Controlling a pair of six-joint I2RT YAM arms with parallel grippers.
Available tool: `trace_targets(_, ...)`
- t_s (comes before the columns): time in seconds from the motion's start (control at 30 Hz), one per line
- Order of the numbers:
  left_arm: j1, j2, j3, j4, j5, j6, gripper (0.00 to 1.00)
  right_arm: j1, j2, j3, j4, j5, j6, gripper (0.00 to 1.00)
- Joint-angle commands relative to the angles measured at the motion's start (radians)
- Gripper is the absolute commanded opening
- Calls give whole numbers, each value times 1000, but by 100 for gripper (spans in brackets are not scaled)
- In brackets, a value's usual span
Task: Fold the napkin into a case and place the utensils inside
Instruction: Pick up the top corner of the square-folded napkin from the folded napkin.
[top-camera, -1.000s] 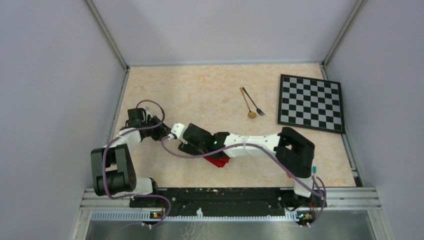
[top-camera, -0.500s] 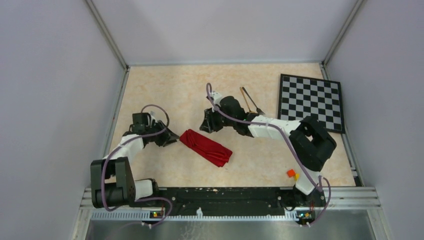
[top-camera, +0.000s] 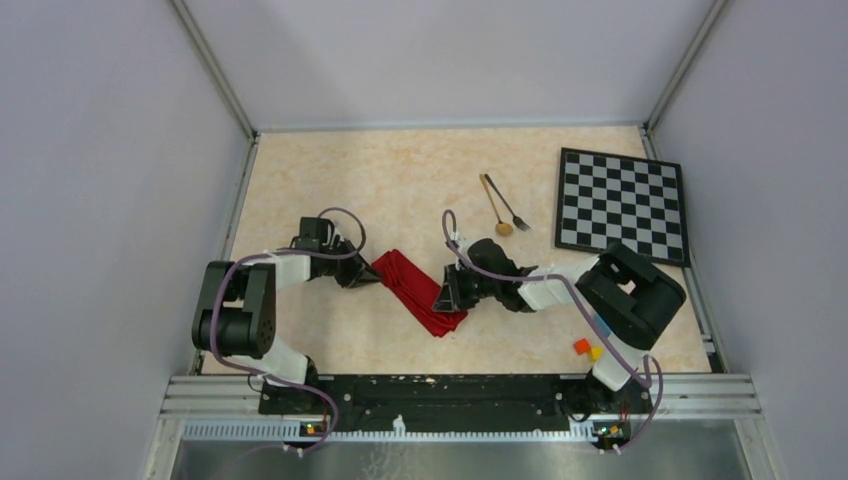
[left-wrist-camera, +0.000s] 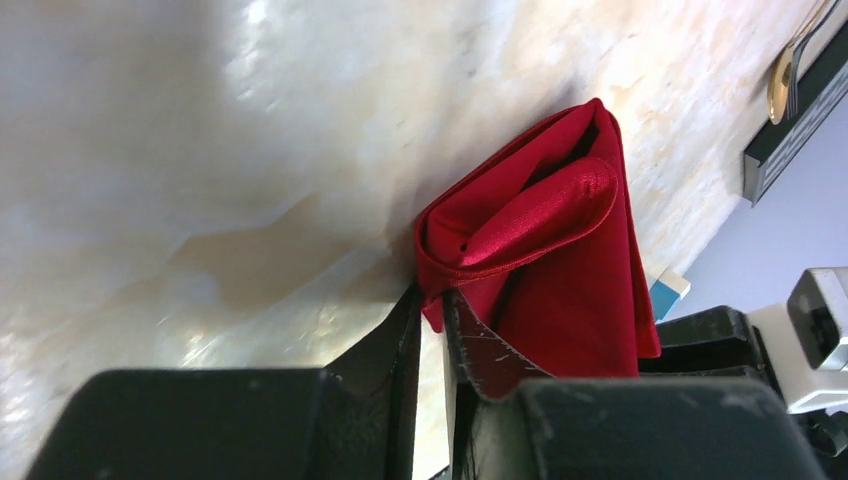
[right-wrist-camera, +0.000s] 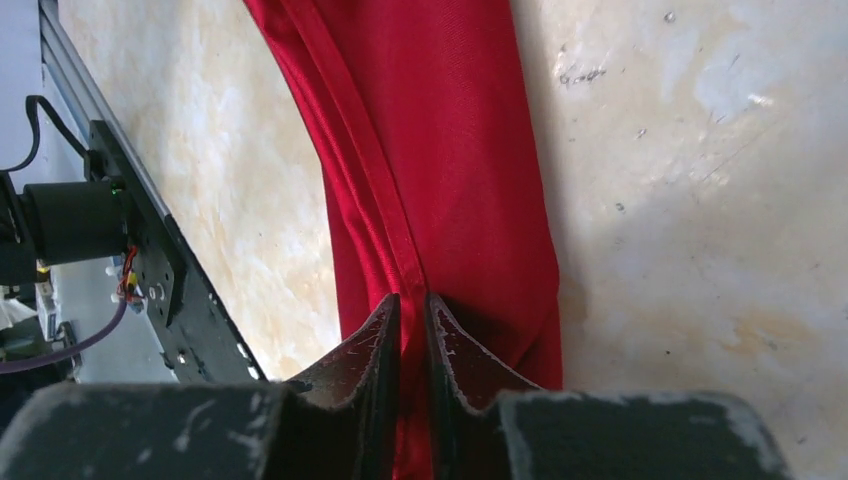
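Folded napkin (top-camera: 418, 292) lies diagonal mid-table, left gripper (top-camera: 371, 277) pinched nearly closed on its far end, right gripper (top-camera: 446, 302) likewise on its near end; spoon (top-camera: 497, 212), fork (top-camera: 512, 212) well beyond, beside checkered board (top-camera: 622, 205).

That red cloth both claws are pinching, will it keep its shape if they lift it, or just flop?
Probably flop: the napkin is soft folded fabric, bulging loosely at its end, so it would likely sag between the left gripper and right gripper. Its sheen suggests layers may slide apart.
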Motion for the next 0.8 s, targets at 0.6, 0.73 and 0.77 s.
trace_targets(0.6, -12, -157, 70, -127, -89, 120, 33, 62, 37, 344, -95, 213, -179, 64)
trace_targets(0.73, -12, -171, 50, -120, -65, 120, 34, 90, 122, 446, -136, 234, -235, 61)
trace_targets(0.77, -12, -171, 46, -117, -59, 120, 34, 95, 137, 468, -152, 236, -247, 59)
